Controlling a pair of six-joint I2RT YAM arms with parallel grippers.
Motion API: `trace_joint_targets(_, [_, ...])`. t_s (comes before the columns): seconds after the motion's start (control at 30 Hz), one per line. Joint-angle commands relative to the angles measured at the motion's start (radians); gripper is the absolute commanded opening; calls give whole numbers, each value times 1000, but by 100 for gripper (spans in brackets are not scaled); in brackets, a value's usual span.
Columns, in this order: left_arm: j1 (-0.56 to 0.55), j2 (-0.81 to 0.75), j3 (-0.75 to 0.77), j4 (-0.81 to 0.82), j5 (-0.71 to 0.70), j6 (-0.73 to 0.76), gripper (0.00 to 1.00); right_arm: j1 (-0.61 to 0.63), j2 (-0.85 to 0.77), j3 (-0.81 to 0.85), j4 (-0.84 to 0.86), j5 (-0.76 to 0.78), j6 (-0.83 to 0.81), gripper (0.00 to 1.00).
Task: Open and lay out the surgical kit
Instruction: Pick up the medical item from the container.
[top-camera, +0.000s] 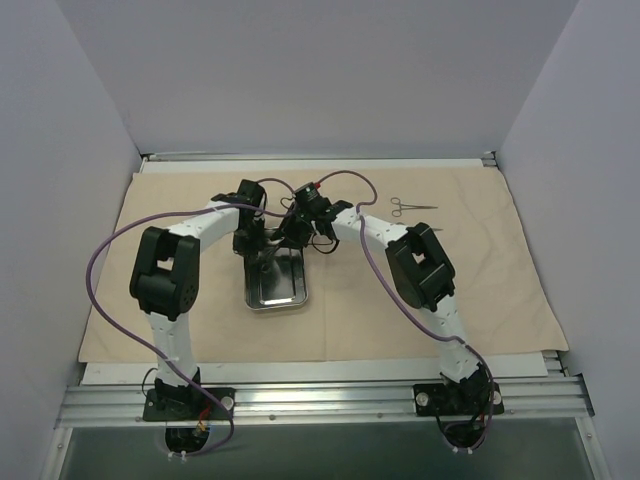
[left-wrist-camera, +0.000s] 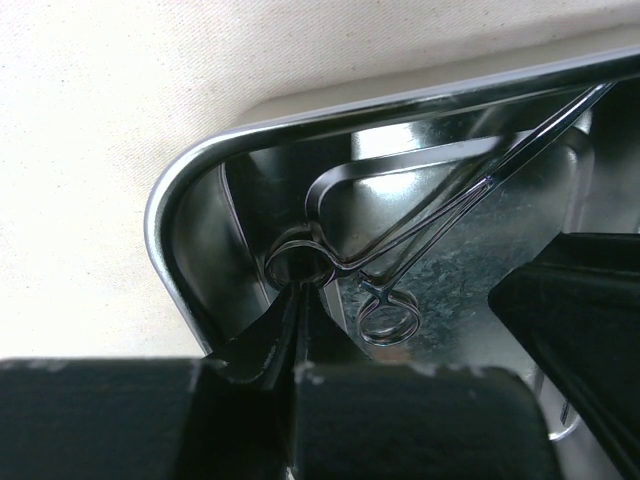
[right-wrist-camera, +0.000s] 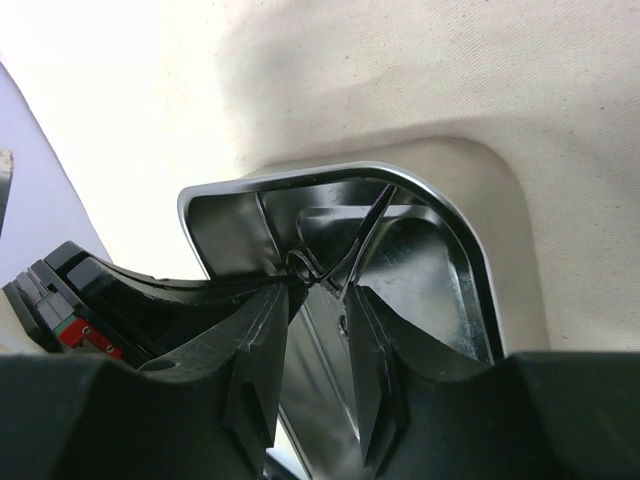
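While the left hand (left-wrist-camera: 297, 290) pinches a forceps (left-wrist-camera: 487, 182) ring inside the tray (top-camera: 280, 292), mid-frame on the cloth (top-camera: 480, 280), the right hand (right-wrist-camera: 320, 290) stands narrowly parted; likely light, slick steel, best gripped at rings.

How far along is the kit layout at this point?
Done: the cloth wrap lies spread flat, and the first forceps sits laid out on it. In hand: the left gripper pinches a ring of the second forceps inside the tray; the right gripper stands open beside it. Left: lifting that one out.
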Motion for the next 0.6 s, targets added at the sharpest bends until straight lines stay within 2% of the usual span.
trace_joint_targets(0.0, [-1, 0, -27, 33, 26, -7, 2, 16, 27, 21, -27, 47, 39, 31])
trace_joint_targets(0.4, [-1, -3, -29, 36, 36, -2, 2, 29, 70, 38, -32, 113, 64, 33])
trace_joint_targets(0.57, [-1, 1, -29, 38, 37, 1, 2, 38, 93, 78, -86, 152, 65, 33])
